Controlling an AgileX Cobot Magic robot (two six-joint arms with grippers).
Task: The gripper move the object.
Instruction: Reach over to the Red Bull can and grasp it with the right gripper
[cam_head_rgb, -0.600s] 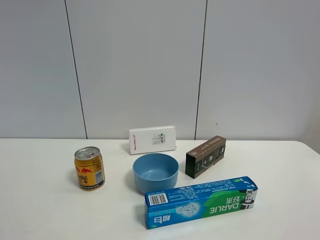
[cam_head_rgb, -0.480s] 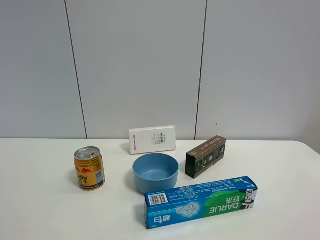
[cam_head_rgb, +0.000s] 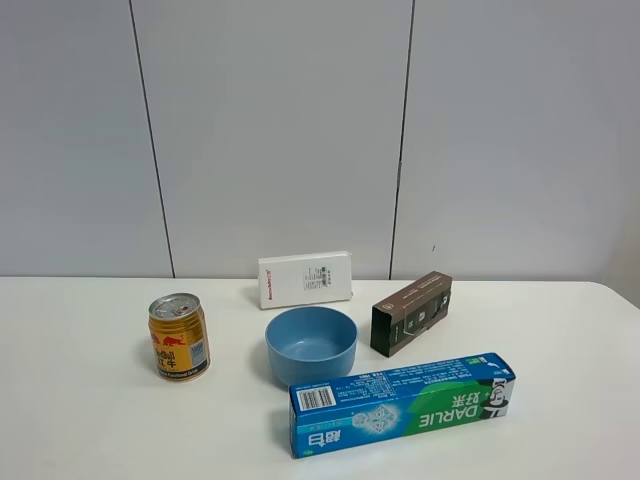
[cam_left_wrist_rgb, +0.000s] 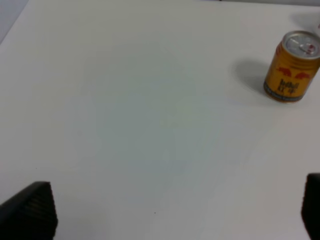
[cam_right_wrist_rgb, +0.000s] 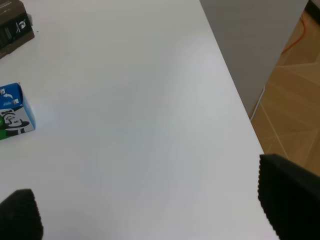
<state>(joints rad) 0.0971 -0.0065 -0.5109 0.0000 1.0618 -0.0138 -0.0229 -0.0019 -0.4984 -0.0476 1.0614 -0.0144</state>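
The gold-yellow can (cam_head_rgb: 179, 337) with a red bull logo and silver top stands upright on the white table (cam_head_rgb: 80, 420), left of the blue bowl. It also shows in the left wrist view (cam_left_wrist_rgb: 292, 66), far from the fingers. My left gripper (cam_left_wrist_rgb: 170, 210) is open and empty; only its black fingertips (cam_left_wrist_rgb: 30, 210) show, wide apart above bare table. My right gripper (cam_right_wrist_rgb: 150, 210) is open and empty, with its fingertips (cam_right_wrist_rgb: 290, 195) near the table's right edge. Neither arm shows in the exterior high view.
A blue bowl (cam_head_rgb: 311, 345) sits mid-table. A dark brown box (cam_head_rgb: 411, 312) lies to its right, a white box (cam_head_rgb: 305, 279) behind it, a blue-green toothpaste box (cam_head_rgb: 400, 403) in front. The table's right edge (cam_right_wrist_rgb: 235, 100) drops to a wooden floor.
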